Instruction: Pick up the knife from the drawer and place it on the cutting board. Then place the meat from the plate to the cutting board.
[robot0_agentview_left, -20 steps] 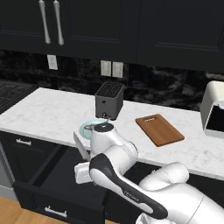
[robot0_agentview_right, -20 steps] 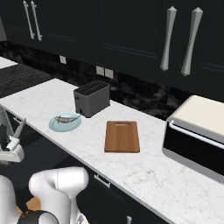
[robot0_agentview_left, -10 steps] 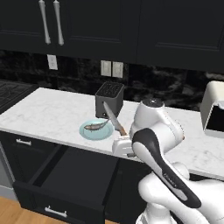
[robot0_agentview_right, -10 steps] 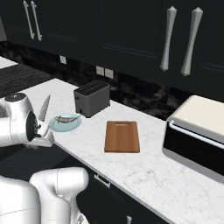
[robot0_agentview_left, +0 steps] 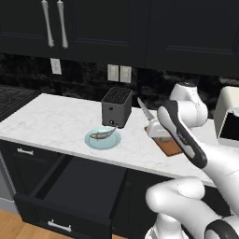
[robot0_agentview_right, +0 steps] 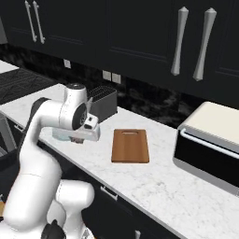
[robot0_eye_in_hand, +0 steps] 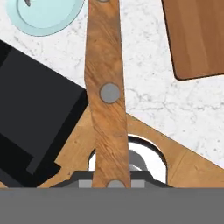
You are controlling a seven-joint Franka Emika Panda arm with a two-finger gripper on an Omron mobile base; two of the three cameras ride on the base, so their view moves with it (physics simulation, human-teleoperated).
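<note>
Above counter edge, gripper (robot0_agentview_left: 154,129) pinching knife (robot0_agentview_left: 145,110), blade up, beside cutting board (robot0_agentview_left: 169,145)

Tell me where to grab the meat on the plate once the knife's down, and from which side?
Grip the meat across its thicker middle, from straight above. It lies flat on the shallow plate with tapered ends that would slip, so close across its narrow width. The toaster stands right behind, so avoid coming in from the back.
</note>
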